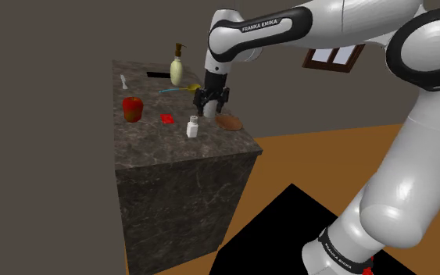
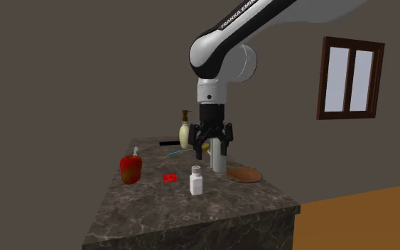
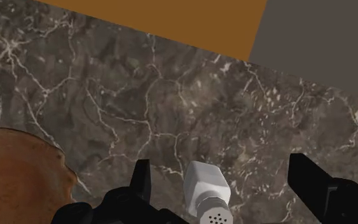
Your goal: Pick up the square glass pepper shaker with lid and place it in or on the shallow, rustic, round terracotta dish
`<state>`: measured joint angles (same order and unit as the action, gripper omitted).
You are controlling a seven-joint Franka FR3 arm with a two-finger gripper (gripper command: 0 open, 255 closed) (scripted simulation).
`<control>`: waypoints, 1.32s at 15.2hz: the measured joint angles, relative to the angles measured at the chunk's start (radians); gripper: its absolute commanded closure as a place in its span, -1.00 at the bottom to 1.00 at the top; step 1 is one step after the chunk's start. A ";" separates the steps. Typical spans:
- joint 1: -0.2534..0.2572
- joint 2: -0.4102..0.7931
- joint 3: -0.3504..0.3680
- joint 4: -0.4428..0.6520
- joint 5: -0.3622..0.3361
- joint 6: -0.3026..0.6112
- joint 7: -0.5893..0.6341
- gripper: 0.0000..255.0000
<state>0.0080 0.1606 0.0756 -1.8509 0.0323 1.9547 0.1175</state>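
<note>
- While the end effector (image 1: 211, 101) is hovering above the counter (image 1: 155, 148), it is carrying nothing: its fingers are standing wide apart and empty.
- The shaker (image 1: 193, 126), white with a square body and a perforated lid, is standing upright on the counter. It is sitting between a small flat red item (image 1: 166, 119) and the brown round dish (image 1: 229, 122), near the dish but not touching it.
- In the wrist view the shaker (image 3: 207, 191) is sitting between the two fingers, closer to one than the other, with neither touching it. The dish (image 3: 18, 172) is lying off to the side, beyond the nearer finger.
- My read: the pre-grasp approach and alignment is going on. Neither the pick nor the place is done yet.
- The next move is calling for centring over the shaker, then descending until the fingers are straddling the flat sides below the lid. After that it is closing and lifting straight up.
- The carry is looking short: sideways to the dish, lowering onto it, then opening.
- Risk I'm seeing: closing off-centre could be pushing or tipping the shaker before the grip forms.
- The red bell pepper (image 1: 133, 109) and the soap dispenser (image 1: 177, 66) are standing well apart from the path.
</note>
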 measured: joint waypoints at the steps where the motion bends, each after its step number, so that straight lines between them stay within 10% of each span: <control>1: 0.001 0.042 -0.001 0.043 -0.003 -0.006 0.004 -1.00; 6: 0.011 0.233 -0.002 0.216 -0.011 -0.008 0.030 -1.00; 20: 0.015 0.285 -0.003 0.181 -0.014 0.077 0.032 -1.00</control>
<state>0.0226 0.4453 0.0729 -1.6702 0.0186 2.0320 0.1500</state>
